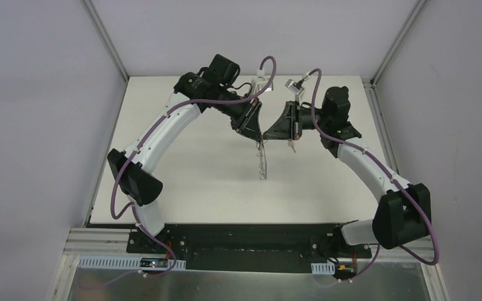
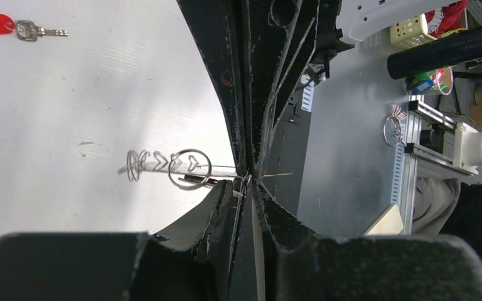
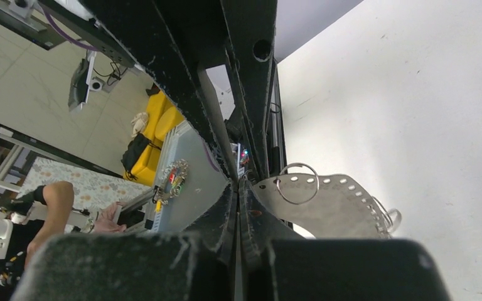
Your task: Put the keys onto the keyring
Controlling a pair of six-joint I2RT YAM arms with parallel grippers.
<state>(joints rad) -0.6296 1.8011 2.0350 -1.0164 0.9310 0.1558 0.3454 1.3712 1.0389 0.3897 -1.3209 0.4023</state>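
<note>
Right gripper (image 3: 240, 183): jaws fully closed, pinching one end of the keyring (image 3: 339, 207). The grey perforated band juts out from the fingertips, with a round split ring through a hole near the grip and the wire loops at the far end.

Left gripper (image 2: 246, 188): jaws nearly together, with only a thin slit between the fingers. Its tips meet the same end of the keyring, seen edge-on in the left wrist view. Cannot tell whether it grips the band or only touches it.

Arms: both reach in from their own sides and arch toward the middle of the table (image 1: 182, 188). The grippers point at each other, tip to tip, above the surface. In the top view the keyring hangs down from that meeting point, toward the near edge.

Red-headed key (image 2: 22, 29): lies flat on the table, well apart from the keyring and untouched.
</note>
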